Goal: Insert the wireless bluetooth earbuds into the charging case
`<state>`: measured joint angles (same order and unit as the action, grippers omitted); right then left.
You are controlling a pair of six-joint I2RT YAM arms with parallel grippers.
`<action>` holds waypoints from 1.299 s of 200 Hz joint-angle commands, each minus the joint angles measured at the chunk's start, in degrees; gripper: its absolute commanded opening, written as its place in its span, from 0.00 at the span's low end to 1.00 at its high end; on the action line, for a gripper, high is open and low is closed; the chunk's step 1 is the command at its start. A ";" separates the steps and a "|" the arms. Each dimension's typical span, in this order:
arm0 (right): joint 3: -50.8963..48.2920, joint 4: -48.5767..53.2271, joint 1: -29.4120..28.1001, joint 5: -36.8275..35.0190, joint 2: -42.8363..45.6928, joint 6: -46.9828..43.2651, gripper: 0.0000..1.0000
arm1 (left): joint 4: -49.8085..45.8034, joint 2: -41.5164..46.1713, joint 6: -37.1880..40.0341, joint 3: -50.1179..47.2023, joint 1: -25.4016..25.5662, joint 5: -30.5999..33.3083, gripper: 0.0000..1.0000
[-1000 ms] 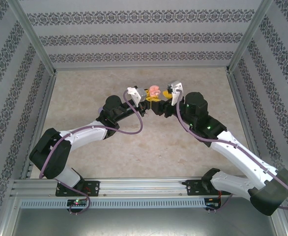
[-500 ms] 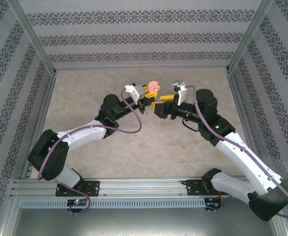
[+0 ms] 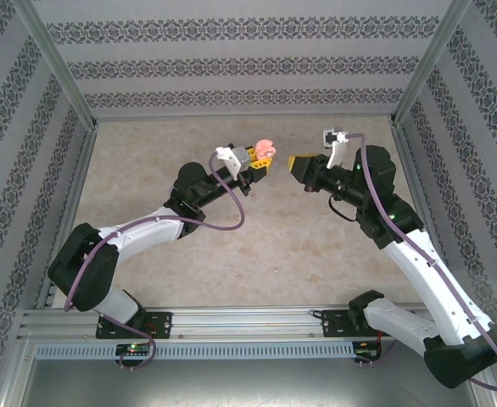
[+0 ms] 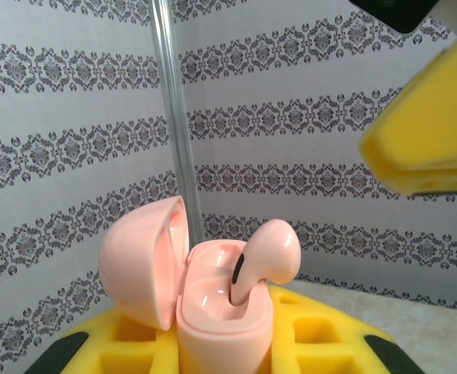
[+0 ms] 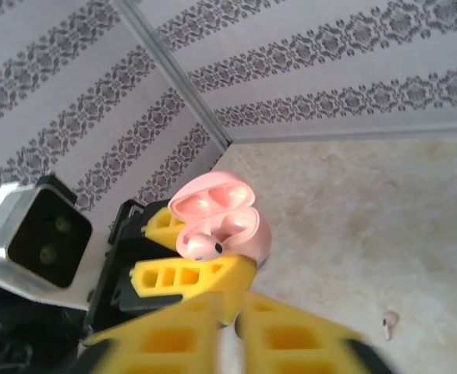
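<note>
Striped grey damask wallpaper (image 3: pixel 248 68) on three sides, aluminium corner posts (image 3: pixel 64 76), and a beige mottled tabletop (image 3: pixel 231 246) below. Above its far middle, held up off the surface: left claw (image 3: pixel 258 164) clamped on a pale pink round plastic charging case (image 3: pixel 265 151), gripped low on the base between yellow blocky fingers (image 4: pixel 322 343). Case hinged open, domed lid (image 4: pixel 141 265) thrown back to the left in the left wrist view. Seated in one well of the base: one pale pink stemmed earbud (image 4: pixel 266 253), stem down, bulb standing above the rim, a dark strip along the stem. From the right wrist view, the same earbud (image 5: pixel 201 246) at the near edge of the open case (image 5: pixel 217 210). Just to the right of the case in the overhead view, level with it and not touching: right claw (image 3: pixel 299 163), yellow fingers pressed together, tips turned toward the case. Down on the tabletop, well apart from both claws: a second pale pink earbud (image 5: pixel 389 324), lying loose, small and slightly blurred.
</note>
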<state>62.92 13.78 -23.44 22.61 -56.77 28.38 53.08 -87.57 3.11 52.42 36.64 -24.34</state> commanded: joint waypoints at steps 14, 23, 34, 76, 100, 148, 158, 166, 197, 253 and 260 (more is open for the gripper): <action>5.94 6.21 0.26 -1.53 -3.41 0.50 0.00 | 0.37 1.79 1.87 0.05 -0.52 -1.33 0.00; 7.09 7.03 0.24 -0.92 -4.48 0.57 0.00 | 0.07 1.70 1.98 0.05 -0.50 -1.67 0.00; 8.26 7.88 -0.06 -0.57 -5.68 0.86 0.00 | -0.34 1.62 1.99 0.07 -0.48 -1.91 0.00; 10.89 10.01 -1.85 -1.07 -8.95 0.62 0.00 | -0.78 1.36 1.87 0.32 -0.52 -2.29 0.00; 11.29 10.01 -2.70 -1.43 -9.87 0.60 0.00 | -0.87 1.09 1.81 0.69 -0.52 -2.53 0.00; 12.63 9.86 -5.00 -1.77 -11.99 0.20 0.00 | -0.78 0.71 1.46 0.84 -0.51 -2.55 0.00; 12.91 10.02 -5.35 -1.80 -12.28 0.19 0.00 | -0.78 0.59 1.37 0.84 -0.52 -2.56 0.00; 13.02 10.04 -5.71 -1.85 -12.45 0.11 0.00 | -0.67 0.56 1.37 0.84 -0.52 -2.56 0.00; 12.80 10.08 -6.82 -2.27 -12.31 0.14 0.00 | -0.43 0.38 1.28 0.92 -0.52 -2.41 0.00; 13.23 9.77 -8.29 -2.94 -12.91 0.18 0.00 | -0.17 0.24 1.02 0.84 -0.52 -2.64 0.00; 13.41 9.60 -8.24 -2.96 -13.16 0.25 0.00 | -0.10 0.24 0.95 0.84 -0.52 -2.64 0.00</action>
<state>74.22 23.86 -31.03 20.67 -69.19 28.75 51.59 -87.59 4.05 52.42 36.27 -25.52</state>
